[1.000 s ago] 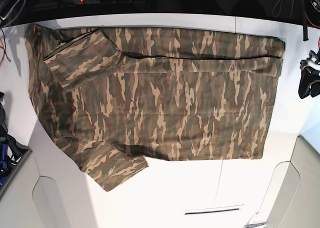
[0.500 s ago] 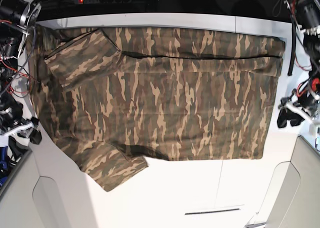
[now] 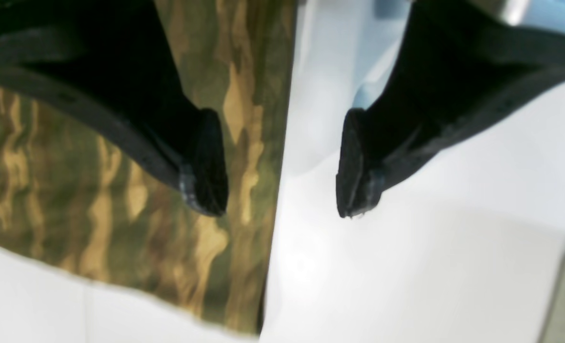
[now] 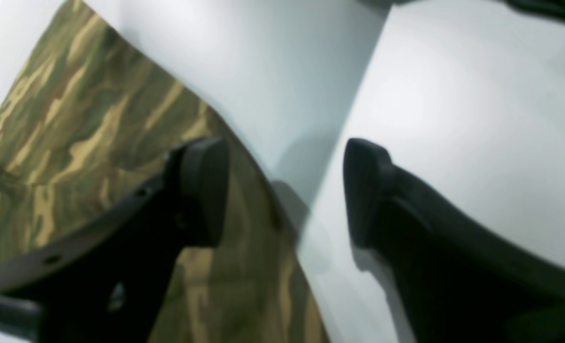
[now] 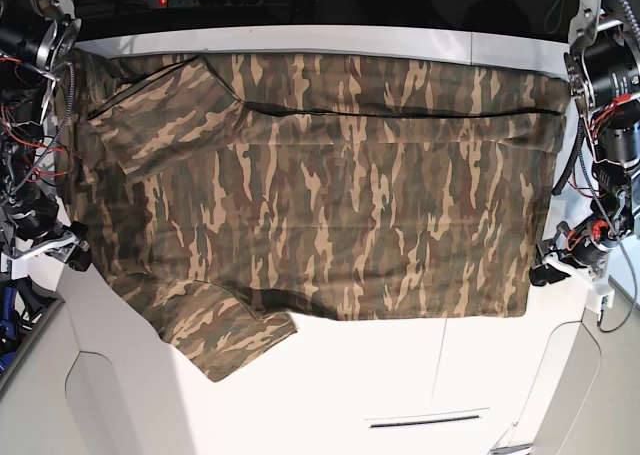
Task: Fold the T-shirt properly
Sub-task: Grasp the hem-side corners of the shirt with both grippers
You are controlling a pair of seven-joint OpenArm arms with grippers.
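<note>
my left gripper (image 3: 282,164) and right gripper (image 4: 285,190) hang spread wide at opposite edges of the t-shirt (image 5: 320,185), which lies flat on the white table (image 5: 400,375).

The T-shirt (image 5: 330,185) was olive, brown and tan camouflage; the desk (image 5: 400,365) was white; gripper fingers (image 3: 206,162) were black.

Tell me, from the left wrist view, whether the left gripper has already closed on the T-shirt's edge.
No. The left gripper is open, one finger above the T-shirt and the other above the white table, with no cloth between them.
</note>
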